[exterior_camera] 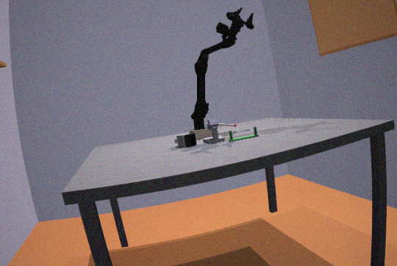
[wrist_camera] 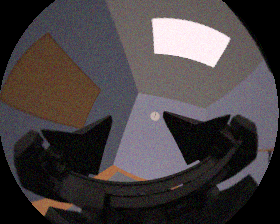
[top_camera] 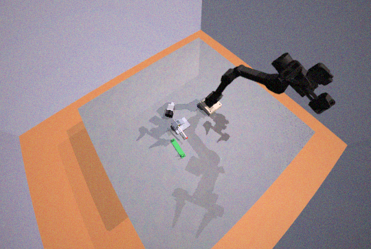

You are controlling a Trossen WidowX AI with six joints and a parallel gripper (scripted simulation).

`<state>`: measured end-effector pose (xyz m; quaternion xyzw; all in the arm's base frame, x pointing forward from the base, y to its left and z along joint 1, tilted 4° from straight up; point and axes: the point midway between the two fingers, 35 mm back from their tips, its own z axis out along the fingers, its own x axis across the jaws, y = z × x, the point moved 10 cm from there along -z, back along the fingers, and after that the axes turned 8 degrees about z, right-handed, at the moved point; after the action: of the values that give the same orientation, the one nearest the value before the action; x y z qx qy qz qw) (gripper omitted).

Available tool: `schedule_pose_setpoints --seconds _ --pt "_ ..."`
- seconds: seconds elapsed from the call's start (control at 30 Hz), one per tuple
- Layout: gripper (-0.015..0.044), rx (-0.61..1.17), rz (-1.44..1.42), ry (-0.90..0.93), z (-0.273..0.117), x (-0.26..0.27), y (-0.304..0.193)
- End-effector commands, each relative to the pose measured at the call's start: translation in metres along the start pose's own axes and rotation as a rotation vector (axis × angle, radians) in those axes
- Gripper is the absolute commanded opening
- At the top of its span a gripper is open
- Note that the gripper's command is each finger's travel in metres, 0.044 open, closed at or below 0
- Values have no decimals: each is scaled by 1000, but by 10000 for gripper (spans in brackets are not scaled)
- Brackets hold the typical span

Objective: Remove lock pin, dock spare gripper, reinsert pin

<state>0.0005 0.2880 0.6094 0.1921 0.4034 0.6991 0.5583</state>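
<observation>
My gripper [top_camera: 323, 89] [exterior_camera: 247, 11] [wrist_camera: 137, 116] is open and empty, raised high above the table and far from the task's objects. The grey mount [top_camera: 185, 122] [exterior_camera: 214, 140] stands on the table. The lock pin [top_camera: 181, 131] [exterior_camera: 226, 124], pale with a red end, sits at the mount's socket, its red end sticking out to one side. The spare gripper [top_camera: 170, 111] [exterior_camera: 187, 140], a black and light grey block, lies on the table beside the mount, apart from it. Neither object shows in the wrist view. The inside of the socket is too small to make out.
A green bracket [top_camera: 178, 148] [exterior_camera: 244, 138] with upright ends stands on the table near the pin's red end. The arm's cream base [top_camera: 215, 107] [exterior_camera: 200, 134] is close to the mount. An orange panel [exterior_camera: 353, 4] [wrist_camera: 52, 82] is on the wall.
</observation>
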Motion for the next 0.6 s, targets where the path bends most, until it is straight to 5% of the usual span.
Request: schedule_pose_setpoints --seconds 0.0,0.1,0.57 --pt "374 0 -8 2 1 1 -1" --pt "300 4 -124 30 13 10 -20" --pt "300 209 -725 288 74 20 -168"
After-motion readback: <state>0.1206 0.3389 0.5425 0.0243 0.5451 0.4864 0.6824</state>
